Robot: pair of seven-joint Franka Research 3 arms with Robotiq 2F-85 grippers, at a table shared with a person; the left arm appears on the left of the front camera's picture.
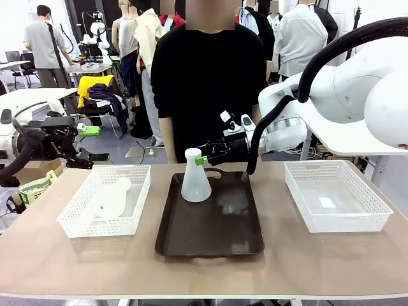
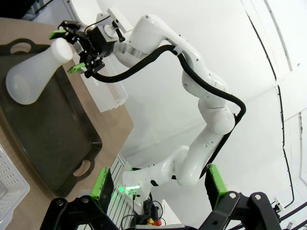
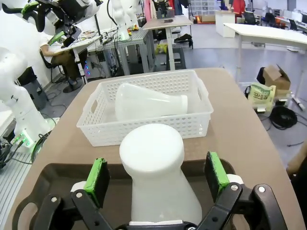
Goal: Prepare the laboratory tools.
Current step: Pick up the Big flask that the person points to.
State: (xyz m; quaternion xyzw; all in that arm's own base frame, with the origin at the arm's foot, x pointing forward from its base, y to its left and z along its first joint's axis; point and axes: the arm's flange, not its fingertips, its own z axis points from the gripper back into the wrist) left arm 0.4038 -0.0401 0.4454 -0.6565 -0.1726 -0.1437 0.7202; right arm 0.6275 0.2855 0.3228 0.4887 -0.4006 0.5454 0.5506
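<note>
Tabletop [image 1: 331, 261], tray [image 1: 210, 239] at centre: upright flask [image 1: 195, 188], neck between untouching pads [image 3: 97, 181] of wide-open right gripper [image 3: 157, 177]; second flask [image 1: 109, 199] sideways in basket [image 1: 76, 222], near wide-open left gripper [image 1: 94, 144].

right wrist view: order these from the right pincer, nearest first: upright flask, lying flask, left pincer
1. Upright flask, between the fingers of the right pincer.
2. Lying flask, in the basket beyond.
3. Left pincer, farthest, top left.

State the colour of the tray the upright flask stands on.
Dark brown; the tray shows best in the front view.
</note>
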